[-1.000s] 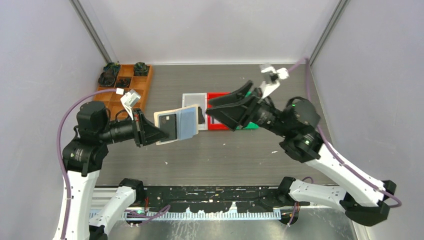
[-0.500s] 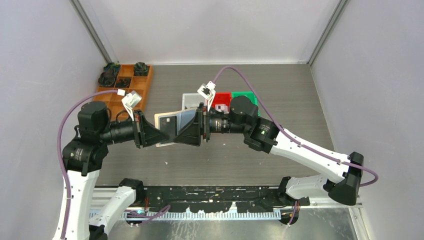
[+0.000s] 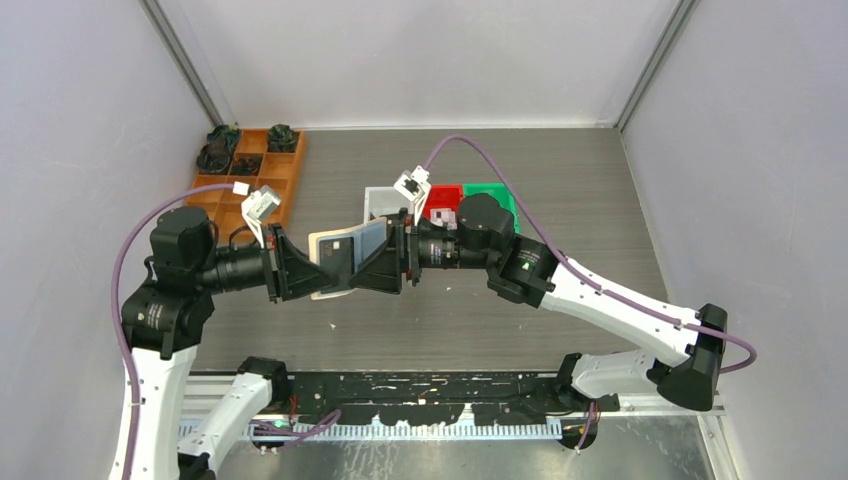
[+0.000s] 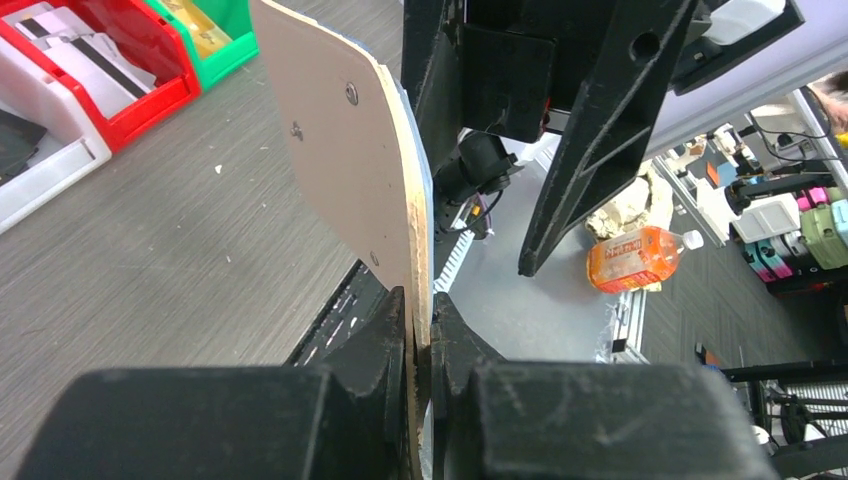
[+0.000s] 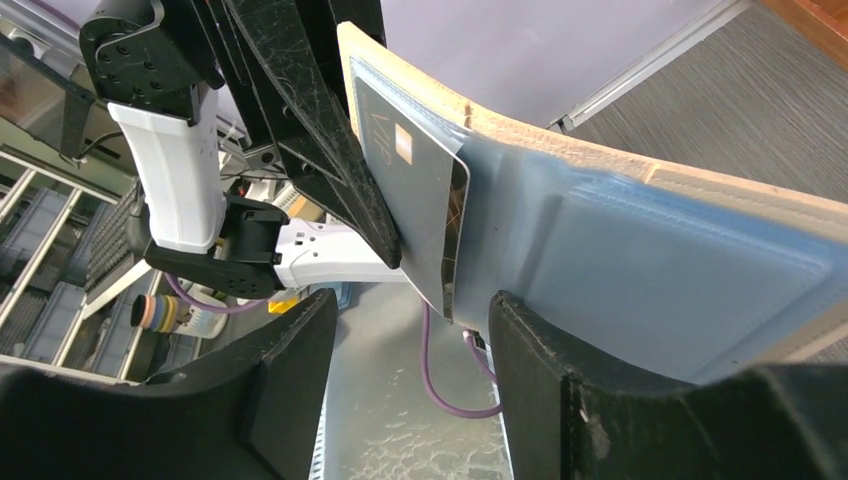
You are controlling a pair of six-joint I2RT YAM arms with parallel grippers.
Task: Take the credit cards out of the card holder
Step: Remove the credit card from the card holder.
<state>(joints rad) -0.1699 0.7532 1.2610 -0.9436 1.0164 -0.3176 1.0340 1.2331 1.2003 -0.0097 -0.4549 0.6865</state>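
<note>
Left gripper [image 4: 420, 345] pinches the wallet [image 5: 660, 250] from 9 o'clock, aloft mid-table. Right gripper [image 5: 410, 330], jaws apart, straddles a black card [image 5: 410, 190] from 3 o'clock. The card looks thin, stiff and slick, so grip its exposed edge; the wallet flexes.

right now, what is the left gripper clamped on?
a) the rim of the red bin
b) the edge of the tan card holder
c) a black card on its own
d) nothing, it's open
b: in the left wrist view, the left gripper is shut on the bottom edge of the card holder, which stands upright off the table.
</note>
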